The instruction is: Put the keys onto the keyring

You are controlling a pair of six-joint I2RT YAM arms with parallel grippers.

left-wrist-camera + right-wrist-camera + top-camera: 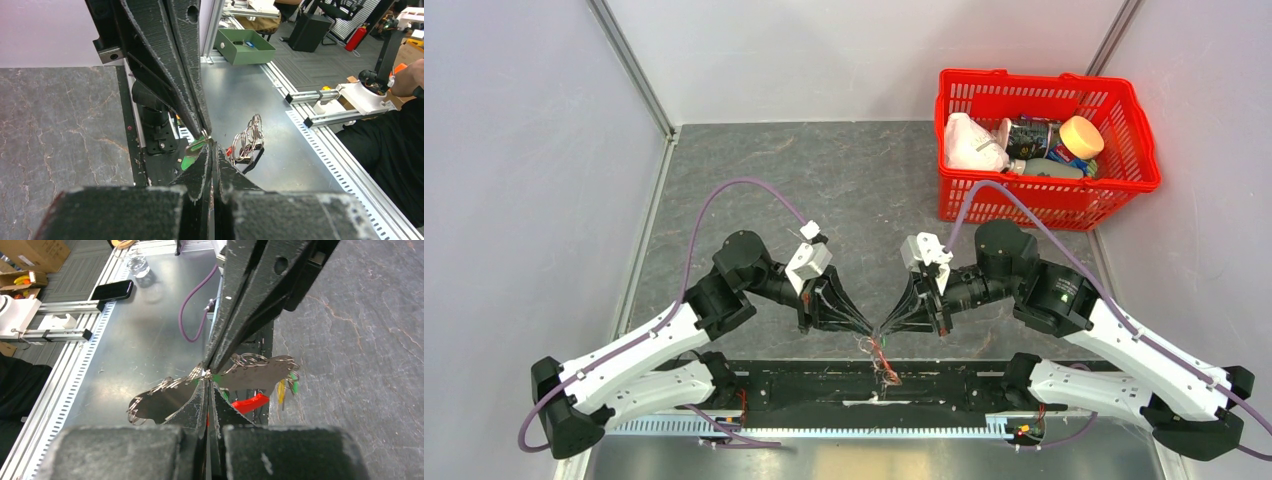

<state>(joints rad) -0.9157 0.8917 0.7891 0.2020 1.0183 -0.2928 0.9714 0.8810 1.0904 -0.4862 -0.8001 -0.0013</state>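
Our left gripper [210, 147] has its fingers pressed together, and a small silvery green-tagged key [191, 154] sits at their tips, apparently pinched there. Just right of it hang bare silvery wire split rings, with the thin oval keyring [250, 403] showing its bright red part beneath them. Our right gripper [207, 380], tip to tip with the left, is likewise clamped on that bunch; which piece it bites we cannot tell.

We judge that we are mid-threading. Next, the key's hole must be guided onto the ring's opening, a fine move that needs the ring held steady.

Everything hangs above the black base rail [804, 380], beside the grey marbled tabletop [824, 190]. A red plastic basket [1049, 205] of oddments stands far right, with white walls around.
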